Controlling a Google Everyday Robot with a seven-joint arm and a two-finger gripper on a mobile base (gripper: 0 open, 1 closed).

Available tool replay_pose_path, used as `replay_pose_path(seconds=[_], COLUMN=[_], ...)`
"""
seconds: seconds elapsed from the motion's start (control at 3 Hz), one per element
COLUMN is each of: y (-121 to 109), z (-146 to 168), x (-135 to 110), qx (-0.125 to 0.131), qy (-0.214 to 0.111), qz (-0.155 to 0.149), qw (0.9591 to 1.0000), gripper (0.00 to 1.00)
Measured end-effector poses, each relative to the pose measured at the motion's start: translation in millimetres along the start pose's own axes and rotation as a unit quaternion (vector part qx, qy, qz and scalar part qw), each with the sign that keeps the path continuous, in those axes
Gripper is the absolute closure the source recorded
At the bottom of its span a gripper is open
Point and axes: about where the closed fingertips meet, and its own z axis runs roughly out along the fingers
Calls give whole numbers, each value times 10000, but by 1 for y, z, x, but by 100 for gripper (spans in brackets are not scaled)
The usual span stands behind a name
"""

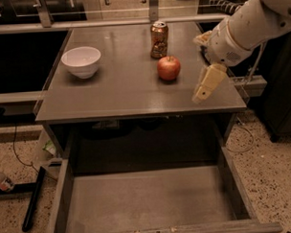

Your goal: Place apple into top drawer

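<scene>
Red apple (168, 68) sits on the desk (120, 90), just before the can (159, 39); the top drawer (148, 200) gapes bare below. The claw (198, 96) hangs empty near it; how wide, I cannot tell. A glancing approach might roll the apple into the can.

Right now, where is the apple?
The apple sits on the tabletop, just in front of the soda can, right of the white bowl in the camera view. The gripper hangs to its right, apart from it.
</scene>
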Motion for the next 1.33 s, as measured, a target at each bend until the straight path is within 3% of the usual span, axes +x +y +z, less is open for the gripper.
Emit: replay_pose_path(seconds=[0.33,0.67,1.0,1.33], y=[-24,-45,-58,-65], z=[24,48,66,83], x=[3,2,-4,-4], qx=[-20,-236,-513,-749], qy=[-349,-670,-978,-1233], qz=[176,504,826,1243], qw=[9992,9962,9904,9817], gripper=[0,0,0,0])
